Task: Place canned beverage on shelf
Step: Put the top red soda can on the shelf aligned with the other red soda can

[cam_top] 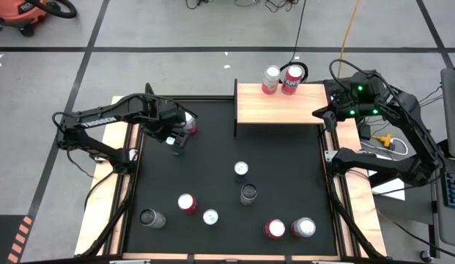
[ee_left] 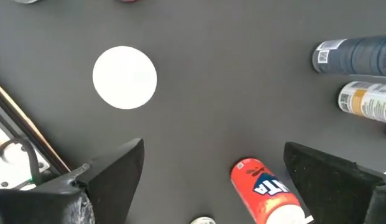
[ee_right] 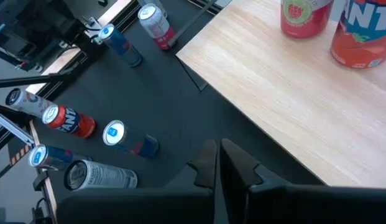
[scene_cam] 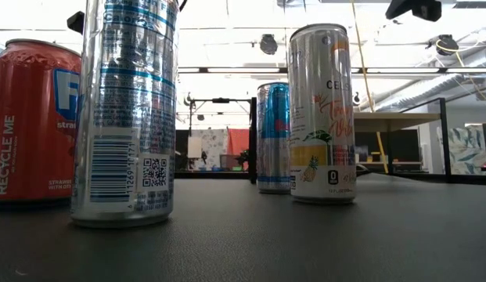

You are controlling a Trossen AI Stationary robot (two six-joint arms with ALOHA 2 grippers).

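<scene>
Silver can [scene_cam: 125, 117]: stood nearest your low camera, with a red can [scene_cam: 31, 121] just left of it.
Left gripper [cam_top: 177, 136]: hung over the mat's far-left part, fingers spread wide and empty, beside a pink can [cam_top: 190, 122].
Your step: you needed to centre both fingers around 1 upright can, descend squarely, then close.
Shelf [cam_top: 278, 110]: stood at the far edge, holding 2 cans [cam_top: 281, 79] at its back.
Right gripper [cam_top: 324, 114]: waited clenched at the shelf's right end, holding nothing.

High view looks straight down; low view sits close behind cans; wrist views share the black mat [ee_right: 161, 93]
</scene>
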